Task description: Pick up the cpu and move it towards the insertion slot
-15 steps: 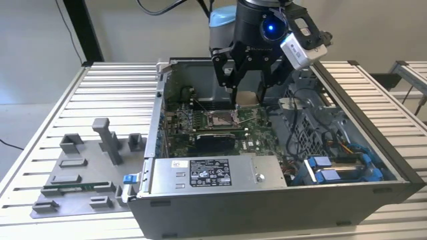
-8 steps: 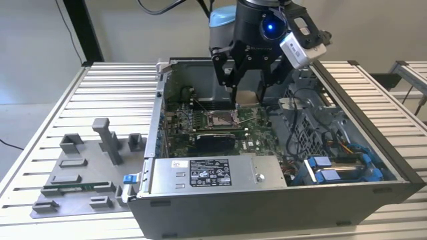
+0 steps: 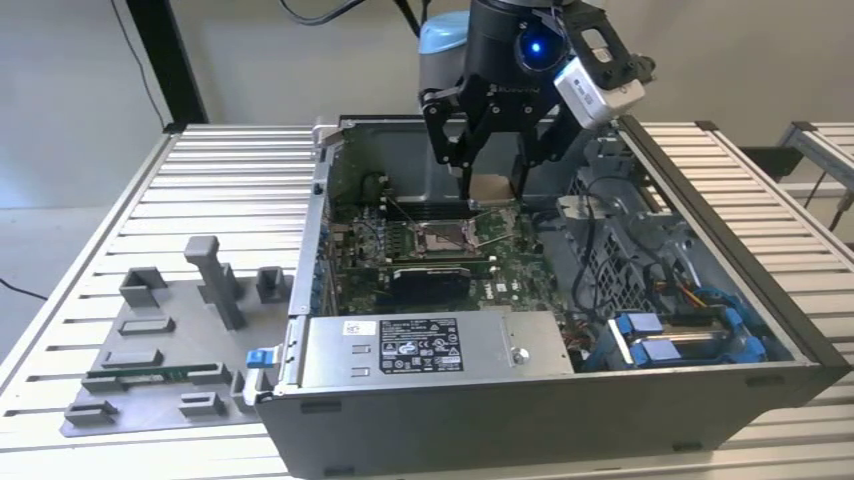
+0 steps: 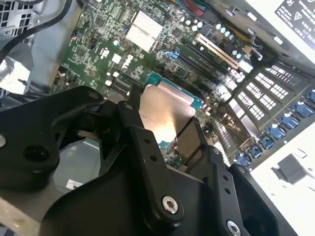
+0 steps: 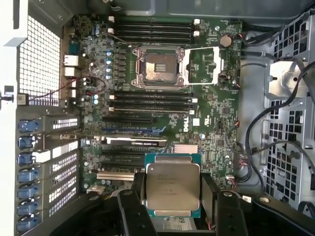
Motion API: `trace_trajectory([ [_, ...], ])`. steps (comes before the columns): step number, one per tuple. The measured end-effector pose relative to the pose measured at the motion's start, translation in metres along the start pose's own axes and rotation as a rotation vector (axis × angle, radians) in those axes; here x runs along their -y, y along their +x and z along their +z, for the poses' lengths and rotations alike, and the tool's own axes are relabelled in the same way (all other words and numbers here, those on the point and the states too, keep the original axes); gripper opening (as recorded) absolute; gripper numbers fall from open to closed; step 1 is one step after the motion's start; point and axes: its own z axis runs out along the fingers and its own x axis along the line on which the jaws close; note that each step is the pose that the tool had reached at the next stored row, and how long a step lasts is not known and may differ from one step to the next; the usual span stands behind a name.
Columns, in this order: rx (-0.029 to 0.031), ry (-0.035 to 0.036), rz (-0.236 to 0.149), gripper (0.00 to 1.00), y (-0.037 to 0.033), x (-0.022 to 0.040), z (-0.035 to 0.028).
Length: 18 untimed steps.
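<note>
one end effector [image 5: 172,196] clamps the cpu [image 5: 173,185] above the insertion slot [image 5: 159,66].

A black gripper [image 3: 491,190] with silver screws hangs from a pale-blue-capped arm wrist bearing a glowing blue light.

Robotics lab or assembly test cell. Evidence: ribbed aluminium-profile table [image 3: 227,170], opened computer case [image 3: 561,400] with bare motherboard [image 5: 162,123], grey fixture plate [image 3: 160,370] with part holders, black frame post [image 3: 167,55], plain white wall [image 3: 267,60].
</note>
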Motion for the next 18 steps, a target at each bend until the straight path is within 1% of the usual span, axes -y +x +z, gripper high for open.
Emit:
trace_trajectory([
  [11, 0.0001, 0.0001, 0.0, 0.0, -0.0003, -0.0157, 0.0009],
  [18, 0.0001, 0.0, 0.0, 0.0, -0.0004, -0.0215, 0.0016],
])
